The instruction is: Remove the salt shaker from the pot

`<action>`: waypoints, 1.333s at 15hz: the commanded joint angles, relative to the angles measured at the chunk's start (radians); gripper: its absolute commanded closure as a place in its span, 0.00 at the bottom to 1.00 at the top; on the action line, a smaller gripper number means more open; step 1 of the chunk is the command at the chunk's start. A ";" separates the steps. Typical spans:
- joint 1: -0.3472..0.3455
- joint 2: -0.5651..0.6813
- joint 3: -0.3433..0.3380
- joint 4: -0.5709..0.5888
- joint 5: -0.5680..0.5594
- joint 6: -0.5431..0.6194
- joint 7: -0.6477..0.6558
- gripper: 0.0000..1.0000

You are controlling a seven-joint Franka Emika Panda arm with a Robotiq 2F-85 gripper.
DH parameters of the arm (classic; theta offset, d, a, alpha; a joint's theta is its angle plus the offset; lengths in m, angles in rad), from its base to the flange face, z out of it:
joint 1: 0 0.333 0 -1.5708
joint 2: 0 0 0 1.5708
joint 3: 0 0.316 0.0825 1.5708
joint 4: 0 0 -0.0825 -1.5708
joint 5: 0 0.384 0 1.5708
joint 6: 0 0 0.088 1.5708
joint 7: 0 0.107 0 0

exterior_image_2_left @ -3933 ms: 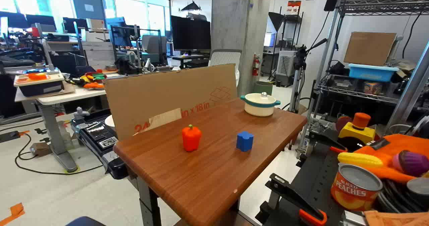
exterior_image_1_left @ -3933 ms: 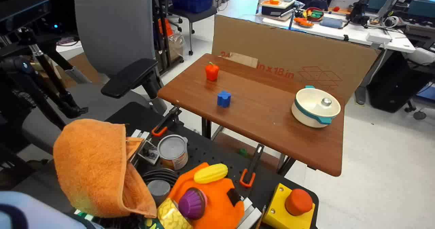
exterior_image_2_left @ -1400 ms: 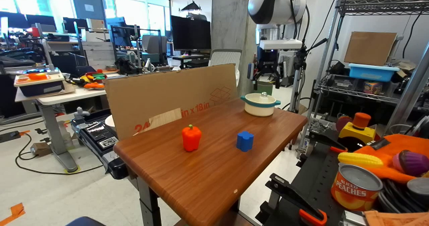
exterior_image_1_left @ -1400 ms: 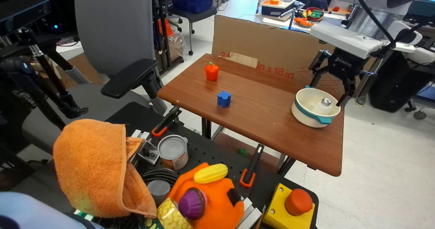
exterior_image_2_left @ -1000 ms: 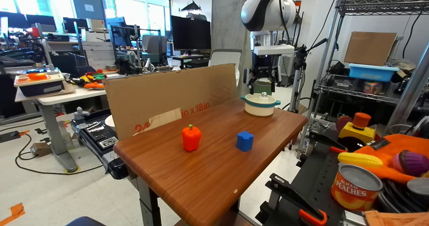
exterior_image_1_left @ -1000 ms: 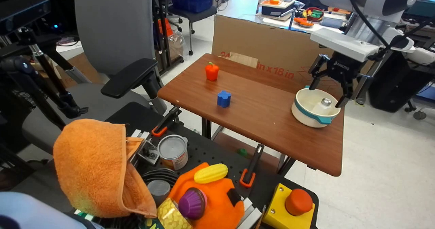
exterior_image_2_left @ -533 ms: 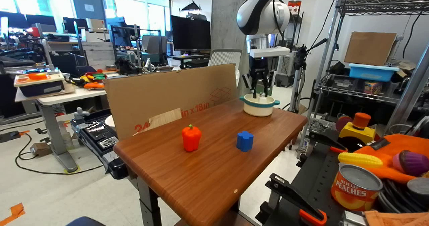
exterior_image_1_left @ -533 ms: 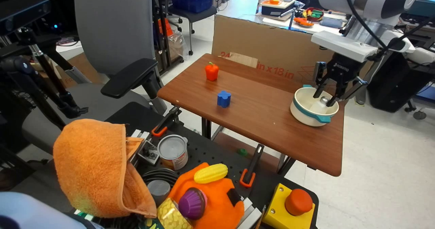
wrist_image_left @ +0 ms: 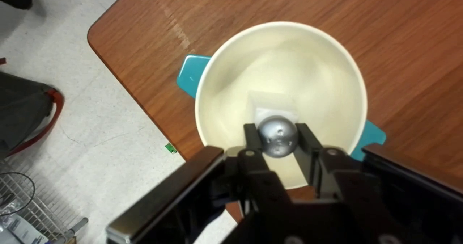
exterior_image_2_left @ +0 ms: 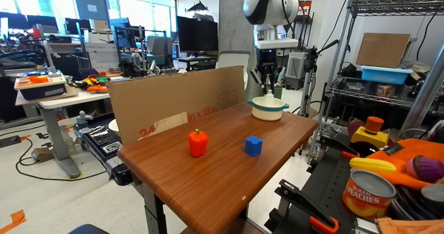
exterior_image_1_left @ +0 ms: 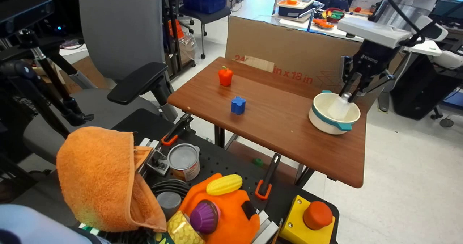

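Wrist view shows the gripper closed on the salt shaker by its metal cap, with black fingers pressed to opposite sides of the dome. The shaker is partly within the pot: in an exterior view the white body rises above the rim, its lower end hidden, so I can't tell whether the base clears the pot's floor. It should handle as a stiff, fairly light thing needing no hard squeeze. The cap is the worry: smooth and rounding inward at the top, it could slide out of the grip, or, if merely screwed on, come away from the body. A hold lower down, on the body's flatter sides, would likely be steadier, though the pot's wall leaves less room there. With the weight hanging below, a slow, straight lift ought to keep the base off the rim; tipping might spill salt, if there is any. As for looks, the cap is a silver-grey dome with a few small holes, and the body is plain, straight-edged, seemingly wider toward the base, almost blending into the cream interior.
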 commanded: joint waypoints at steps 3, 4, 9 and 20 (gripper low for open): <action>0.062 -0.221 -0.003 -0.123 -0.043 -0.053 0.021 0.93; 0.071 -0.256 0.008 -0.142 -0.033 -0.038 0.024 0.93; 0.140 -0.354 0.078 -0.187 0.060 0.021 0.105 0.93; 0.217 -0.110 0.094 -0.108 0.040 0.031 0.238 0.93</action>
